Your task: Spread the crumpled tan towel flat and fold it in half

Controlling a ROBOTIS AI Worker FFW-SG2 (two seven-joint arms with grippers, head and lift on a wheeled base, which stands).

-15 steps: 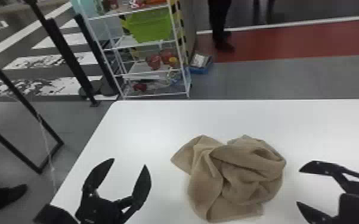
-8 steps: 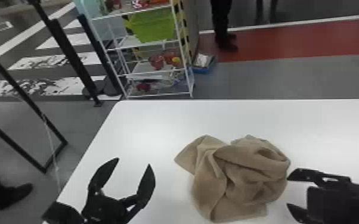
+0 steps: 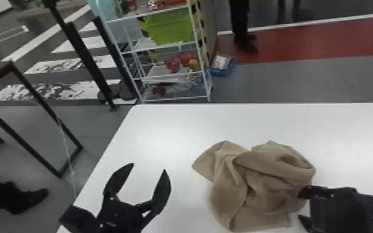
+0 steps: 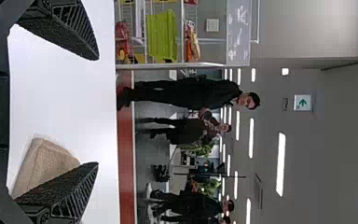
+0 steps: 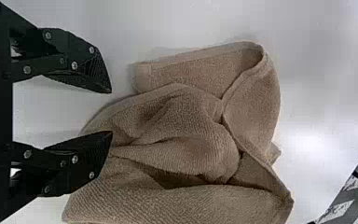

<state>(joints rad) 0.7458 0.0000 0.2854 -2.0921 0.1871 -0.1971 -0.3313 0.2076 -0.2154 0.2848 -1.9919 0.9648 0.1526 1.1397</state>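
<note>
The tan towel (image 3: 254, 186) lies crumpled in loose folds on the white table. Left of it in the head view, my left gripper (image 3: 148, 170) stands open and empty. My right gripper (image 3: 300, 206) is at the towel's right edge, one fingertip overlapping the cloth. In the left wrist view, my left gripper (image 4: 98, 112) has its fingers wide apart, with part of the towel (image 4: 46, 163) behind one of them. In the right wrist view, my right gripper (image 5: 112, 112) is open, one finger over the towel (image 5: 177, 135) and the other beside it.
The white table (image 3: 164, 133) has its left edge near my left arm. Beyond its far edge stands a white wire shelf (image 3: 170, 74) holding a green bin (image 3: 168, 26). A dark metal frame (image 3: 37, 102) stands on the floor at the left.
My right gripper has moved left in the head view, from beside the towel to its right edge. The left gripper and the towel look the same apart from a slight shift of the view.
</note>
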